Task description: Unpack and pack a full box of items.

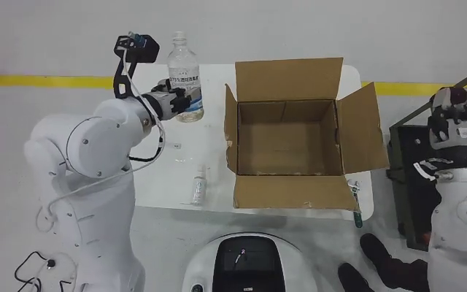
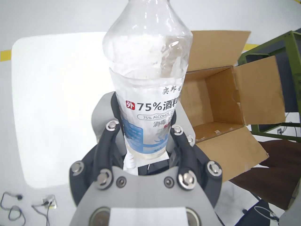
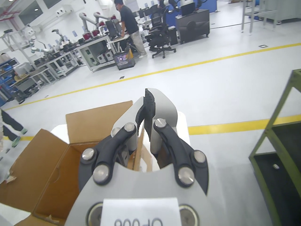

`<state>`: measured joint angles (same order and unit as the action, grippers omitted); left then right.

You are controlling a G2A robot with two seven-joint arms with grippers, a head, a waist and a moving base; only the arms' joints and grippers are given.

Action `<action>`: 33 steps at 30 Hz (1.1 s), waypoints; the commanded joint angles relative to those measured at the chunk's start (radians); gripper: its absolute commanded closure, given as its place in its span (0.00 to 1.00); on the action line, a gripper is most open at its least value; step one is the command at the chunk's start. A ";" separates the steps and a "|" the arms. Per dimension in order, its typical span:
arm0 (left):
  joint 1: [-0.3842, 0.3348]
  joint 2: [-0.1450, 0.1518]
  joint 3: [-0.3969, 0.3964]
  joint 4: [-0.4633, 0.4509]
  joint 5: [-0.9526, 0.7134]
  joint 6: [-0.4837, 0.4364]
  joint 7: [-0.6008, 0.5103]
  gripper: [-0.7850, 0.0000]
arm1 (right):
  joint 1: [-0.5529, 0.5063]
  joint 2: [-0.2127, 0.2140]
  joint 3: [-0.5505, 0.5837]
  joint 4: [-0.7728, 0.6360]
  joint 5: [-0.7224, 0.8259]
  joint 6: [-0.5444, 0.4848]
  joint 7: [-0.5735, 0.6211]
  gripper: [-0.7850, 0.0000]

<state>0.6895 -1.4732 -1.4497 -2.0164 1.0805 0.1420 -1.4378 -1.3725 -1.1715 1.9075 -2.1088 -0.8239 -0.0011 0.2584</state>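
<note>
A clear plastic bottle (image 1: pixel 184 77) with a white and blue label stands upright over the table's far left part, and my left gripper (image 1: pixel 177 101) is shut on its lower body. In the left wrist view the bottle (image 2: pixel 148 71) rises between the two fingers (image 2: pixel 110 139), capped at the top. The open cardboard box (image 1: pixel 292 146) sits on the right half of the table with its flaps spread and nothing inside. My right gripper (image 3: pixel 145 109) is shut on nothing, held off the table's right side, with the box (image 3: pixel 47 165) below and beyond it.
A small white bottle (image 1: pixel 198 186) lies on the white table (image 1: pixel 182 160) near the front edge, left of the box. A small green-capped item (image 1: pixel 357 204) lies at the table's front right corner. A dark green rack (image 1: pixel 408 182) stands to the right of the table.
</note>
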 commanded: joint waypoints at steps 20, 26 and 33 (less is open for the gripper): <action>-0.137 -0.032 0.271 0.137 -0.359 0.139 0.036 1.00 | -0.088 0.002 0.095 0.042 -0.091 0.020 -0.030 1.00; -0.137 -0.032 0.271 0.137 -0.359 0.139 0.036 1.00 | -0.088 0.002 0.095 0.042 -0.091 0.020 -0.030 1.00; -0.104 -0.036 0.308 0.137 -0.415 0.143 0.087 1.00 | -0.088 0.002 0.095 0.042 -0.091 0.020 -0.030 1.00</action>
<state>0.5844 -1.5074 -1.1568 -1.8786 0.6788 0.2825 -1.3609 -1.4604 -1.1690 2.0020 -2.0667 -0.9150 0.0189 0.2283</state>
